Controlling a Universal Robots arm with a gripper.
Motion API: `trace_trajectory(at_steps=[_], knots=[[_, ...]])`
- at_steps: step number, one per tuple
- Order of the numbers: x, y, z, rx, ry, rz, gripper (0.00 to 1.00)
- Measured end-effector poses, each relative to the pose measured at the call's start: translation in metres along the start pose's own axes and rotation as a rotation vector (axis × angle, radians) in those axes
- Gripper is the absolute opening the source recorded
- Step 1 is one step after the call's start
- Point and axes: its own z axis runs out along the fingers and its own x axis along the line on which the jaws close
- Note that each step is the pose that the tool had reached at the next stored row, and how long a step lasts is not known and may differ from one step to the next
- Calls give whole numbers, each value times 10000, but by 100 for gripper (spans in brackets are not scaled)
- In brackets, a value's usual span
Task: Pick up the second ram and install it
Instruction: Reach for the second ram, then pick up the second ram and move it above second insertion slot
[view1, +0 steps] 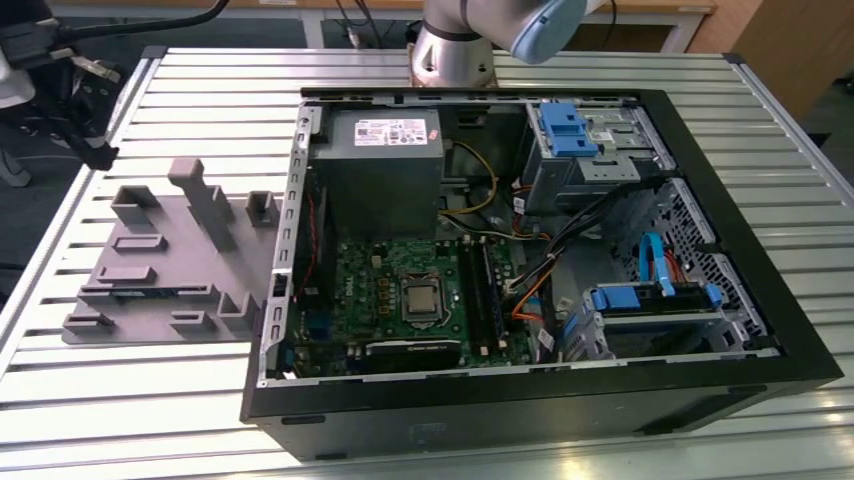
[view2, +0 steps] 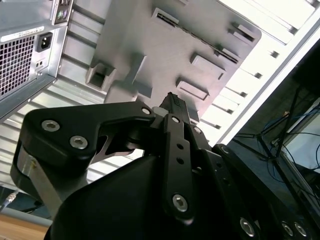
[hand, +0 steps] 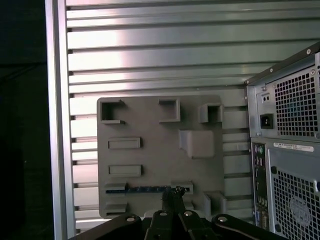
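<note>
**Gripper closed and empty; second ram lying in the tray slot**

The second ram (view1: 150, 292) is seen in the lower left of the exterior view. It stands on edge in a long slot of the gray tray (view1: 160, 255), among the tray's upright blocks. The tray is laid on the slatted metal bench (view1: 174, 400), just beside the open computer case (view1: 534, 398), on the exterior view's left of it. Inside the case the motherboard (view1: 400, 290) is exposed in the lower middle of the frame. The power supply (view1: 380, 160) is seen above it in the picture, and the arm's base (view1: 451, 55) is mounted at the top centre.

In both wrist views the gripper (hand: 172, 194) (view2: 175, 102) is seen with its fingertips pressed together, and nothing is gripped between them. It is held clear of the tray and of the stick. In the first wrist view the tips are lined up in the picture with one end portion of the second ram (hand: 140, 189), seen as a thin dark strip in its slot. In the second wrist view the second ram (view2: 200, 38) is seen beyond the tips. The rear panel (hand: 290, 150) of the case is seen beside the tray in the first wrist view.
</note>
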Motion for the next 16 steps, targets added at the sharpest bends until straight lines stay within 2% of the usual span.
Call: trace_trajectory(at_steps=[10, 14, 16], knots=[[142, -57, 2, 0, 0, -1, 11], [156, -59, 1, 1, 1, -2, 11], [227, -64, 0, 1, 1, -1, 11]])
